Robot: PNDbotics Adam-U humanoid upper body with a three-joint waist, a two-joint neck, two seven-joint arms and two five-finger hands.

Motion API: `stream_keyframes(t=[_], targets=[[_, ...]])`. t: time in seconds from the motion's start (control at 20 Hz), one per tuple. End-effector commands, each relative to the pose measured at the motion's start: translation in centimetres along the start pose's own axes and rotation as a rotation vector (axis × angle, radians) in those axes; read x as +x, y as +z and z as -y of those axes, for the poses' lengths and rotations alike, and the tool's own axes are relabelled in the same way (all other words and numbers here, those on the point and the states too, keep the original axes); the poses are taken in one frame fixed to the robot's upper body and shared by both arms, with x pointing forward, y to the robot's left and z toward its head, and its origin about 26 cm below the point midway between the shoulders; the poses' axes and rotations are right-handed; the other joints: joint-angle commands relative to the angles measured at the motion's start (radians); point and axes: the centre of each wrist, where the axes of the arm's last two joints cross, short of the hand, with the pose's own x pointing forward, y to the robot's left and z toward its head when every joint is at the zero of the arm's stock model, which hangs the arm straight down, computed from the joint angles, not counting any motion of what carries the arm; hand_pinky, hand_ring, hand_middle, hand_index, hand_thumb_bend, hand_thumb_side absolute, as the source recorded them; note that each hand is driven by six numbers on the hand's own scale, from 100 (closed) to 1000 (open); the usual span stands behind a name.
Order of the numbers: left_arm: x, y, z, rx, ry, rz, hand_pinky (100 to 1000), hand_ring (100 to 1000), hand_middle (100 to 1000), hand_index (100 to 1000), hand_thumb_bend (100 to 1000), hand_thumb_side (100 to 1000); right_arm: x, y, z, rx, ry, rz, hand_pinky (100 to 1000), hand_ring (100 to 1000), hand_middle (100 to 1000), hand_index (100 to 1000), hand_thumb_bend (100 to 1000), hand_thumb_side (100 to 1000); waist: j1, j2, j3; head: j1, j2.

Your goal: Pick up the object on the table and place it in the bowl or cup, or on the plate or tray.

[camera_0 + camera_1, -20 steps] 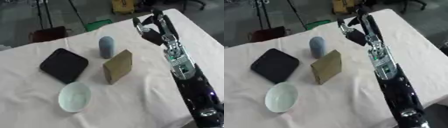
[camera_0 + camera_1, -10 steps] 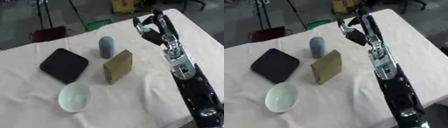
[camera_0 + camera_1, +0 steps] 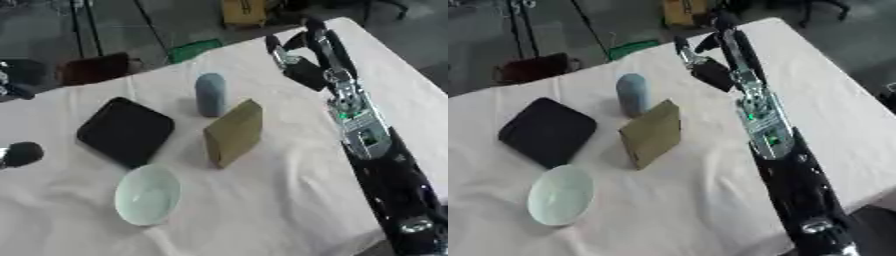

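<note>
Tan and boxy, the cardboard-coloured block (image 3: 234, 132) you are after stands on edge near the middle of the white-clothed desk (image 3: 289, 210), tilted a little, with nothing holding it. Just behind it, toward the desk's far edge, you have the grey-blue rounded cylinder (image 3: 210, 94), upright and close to the block's upper corner; whether the two touch cannot be told. To the block's left lies the flat black square plate (image 3: 125, 130), set cornerwise and a little apart from it. In front of the plate, nearer the desk's near edge, sits the pale green bowl (image 3: 147, 194), its hollow showing nothing inside.

Your right hand (image 3: 302, 65) hangs over the far right part of the desk, well apart from the block, at the end of the long black and silver arm that runs in from the lower right corner. Its fingers are loosely curled and spread with a gap between them, closed on nothing. Your left hand shows only its fingertips, at the far left edge of the left eye's view.
</note>
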Motion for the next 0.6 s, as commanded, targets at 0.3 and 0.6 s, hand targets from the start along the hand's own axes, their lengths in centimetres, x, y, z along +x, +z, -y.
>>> stream_keyframes(t=[0.3, 0.6], targets=[[0.3, -3.4, 1.1, -0.197, -0.179, -0.017, 803, 849, 867, 896, 967, 797, 0.9, -0.8, 0.8, -0.005, 0.021, 0.042, 693, 570, 803, 860, 327, 542, -0.004, -0.017, -0.010, 0.008, -0.014], [0.0, -5.6, 3.6, -0.261, -0.251, -0.040, 813, 848, 864, 891, 975, 813, 1.0, -0.8, 0.7, -0.002, 0.017, 0.044, 693, 570, 803, 861, 328, 542, -0.004, -0.018, -0.013, 0.010, -0.017]])
